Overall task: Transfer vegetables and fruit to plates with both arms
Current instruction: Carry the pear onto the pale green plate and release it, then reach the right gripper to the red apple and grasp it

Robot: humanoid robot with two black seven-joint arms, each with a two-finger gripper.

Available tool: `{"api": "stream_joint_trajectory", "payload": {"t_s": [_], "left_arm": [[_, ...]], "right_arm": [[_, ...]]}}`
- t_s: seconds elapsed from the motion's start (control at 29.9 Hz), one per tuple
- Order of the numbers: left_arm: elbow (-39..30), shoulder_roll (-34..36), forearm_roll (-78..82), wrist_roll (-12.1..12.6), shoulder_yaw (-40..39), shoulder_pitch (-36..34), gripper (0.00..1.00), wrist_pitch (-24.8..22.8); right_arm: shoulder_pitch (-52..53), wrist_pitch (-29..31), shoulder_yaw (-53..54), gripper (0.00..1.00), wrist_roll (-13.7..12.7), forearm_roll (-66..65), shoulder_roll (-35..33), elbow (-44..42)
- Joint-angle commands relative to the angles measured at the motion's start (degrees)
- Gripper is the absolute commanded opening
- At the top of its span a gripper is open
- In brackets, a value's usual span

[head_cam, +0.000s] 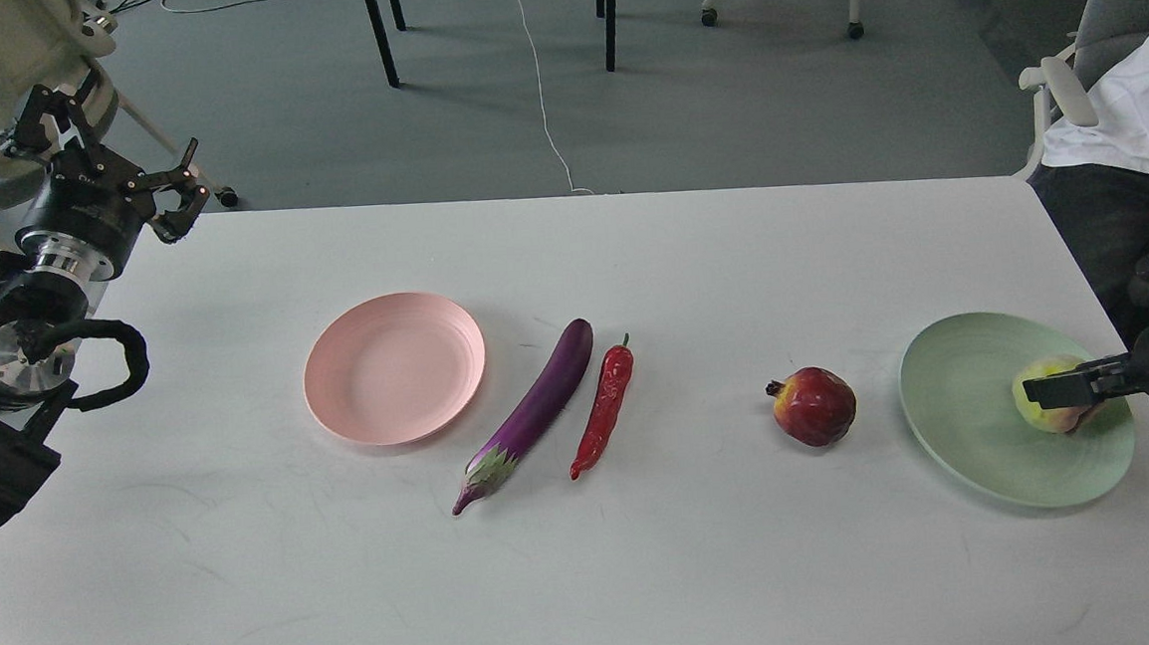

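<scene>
On the white table (590, 581), the right gripper (1057, 390) is at the pear-like fruit (1043, 403) over the green plate (981, 437). Pomegranate (814, 406), chili (605, 405), eggplant (530, 415) remain leftward; pink plate (393, 368) bare. Left gripper (173, 202) spread, unladen.

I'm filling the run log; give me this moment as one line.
right gripper: at pear on green plate | left gripper: open, idle | pink plate: empty | eggplant, chili, pomegranate: on table
</scene>
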Motion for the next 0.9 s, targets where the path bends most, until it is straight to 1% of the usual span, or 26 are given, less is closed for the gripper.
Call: {"api": "stream_joint_trajectory", "payload": {"t_s": [0.0,0.17,0.27,0.5,0.57,0.7,0.87], "left_arm": [[0.0,0.25,0.0,0.0,0.0,0.0,0.98,0.0],[0.0,0.43,0.08,0.0,0.0,0.0,0.98,0.0],[0.0,0.43,0.0,0.0,0.0,-0.09,0.98,0.0],[0.0,0.6,0.08,0.0,0.0,-0.09,0.98,0.0],[0.0,1.04,0.08,0.0,0.0,0.0,0.98,0.0],[0.0,1.22,0.0,0.0,0.0,0.09,0.98,0.0],[0.0,1.84,0.0,-0.09,0.0,0.7,0.98,0.0]], "right_arm": [[4.68,0.0,0.01,0.98,0.0,0.13,-0.3,3.03],[14.88,0.79,0.62,0.98,-0.09,0.31,0.31,8.92],[17.44,1.84,0.88,0.98,-0.09,0.22,3.99,9.81],[17.27,2.37,1.41,0.98,-0.09,0.48,17.34,11.56],[16.83,2.29,1.41,0.98,-0.35,0.92,19.72,12.7],[16.04,2.29,1.33,0.98,-0.26,4.87,22.19,14.9],[14.64,2.2,0.45,0.97,-0.18,4.44,24.21,15.17]]}}
